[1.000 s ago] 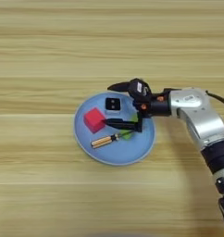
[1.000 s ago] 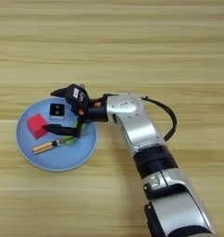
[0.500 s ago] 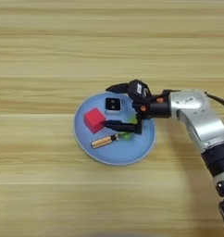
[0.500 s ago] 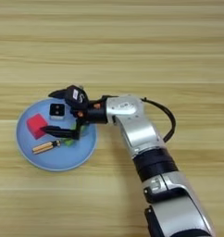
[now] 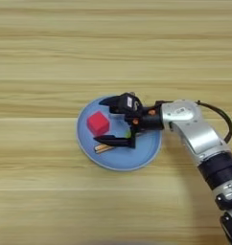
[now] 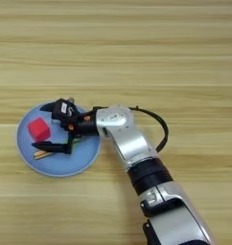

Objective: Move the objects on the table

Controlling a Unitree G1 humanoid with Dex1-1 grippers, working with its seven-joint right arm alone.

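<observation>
Bench (image 5: 51,48): a wide light-brown wooden surface with horizontal grain stripes, filling both views.
Plate (image 5: 119,162): a big round blue plate resting on the bench, slightly below the middle.
Red cube (image 5: 98,123): sits on the left part of the plate, clear of the black fingers.
Tool (image 5: 103,148): a thin piece with a light wooden handle lies on the plate below the cube; its dark end runs under the lower finger.
Arm (image 6: 125,139): the silver forearm reaches in from the lower right, over the plate.
Claw (image 5: 108,121): spread wide above the plate, one black finger above the cube's level, one below it; it grips nothing.
</observation>
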